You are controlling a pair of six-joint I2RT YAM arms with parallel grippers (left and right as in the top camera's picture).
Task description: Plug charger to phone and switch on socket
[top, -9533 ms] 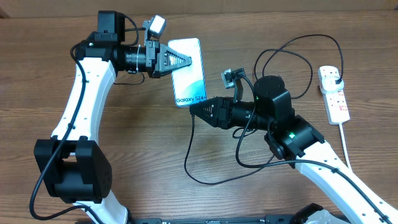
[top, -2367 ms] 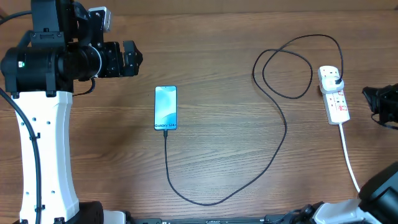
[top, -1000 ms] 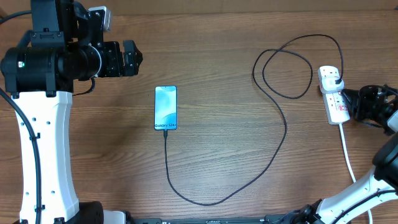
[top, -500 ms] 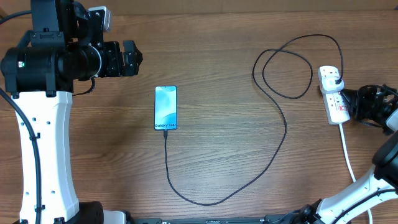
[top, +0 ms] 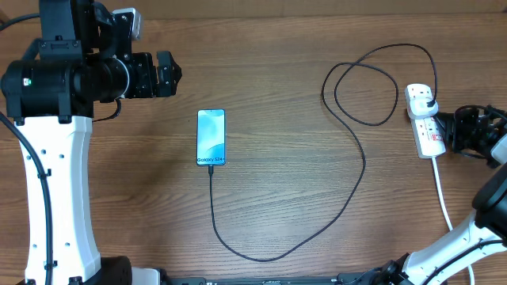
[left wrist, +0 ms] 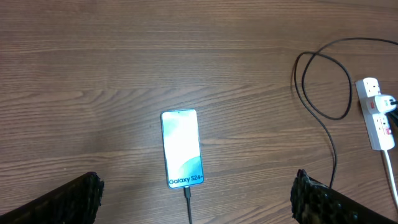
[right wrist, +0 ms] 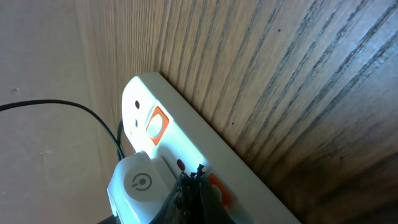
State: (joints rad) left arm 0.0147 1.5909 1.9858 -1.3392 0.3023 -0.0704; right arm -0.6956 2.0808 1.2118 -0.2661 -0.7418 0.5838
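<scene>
Brown wooden surface (top: 285, 95), overhead: slim blue-screen phone (top: 211, 138) left of centre, thin black charger cable (top: 364, 162) plugged in, reaching white oblong power strip (top: 430, 141) at right edge. Left wrist: left tool (left wrist: 196, 193) spread. Right wrist: right tool (right wrist: 194, 190) pressed together, touching strip.

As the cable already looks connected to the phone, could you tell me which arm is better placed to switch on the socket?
Right. The right end effector is at the socket, tip by a red switch; the left end effector hangs far away, beyond the phone.
</scene>
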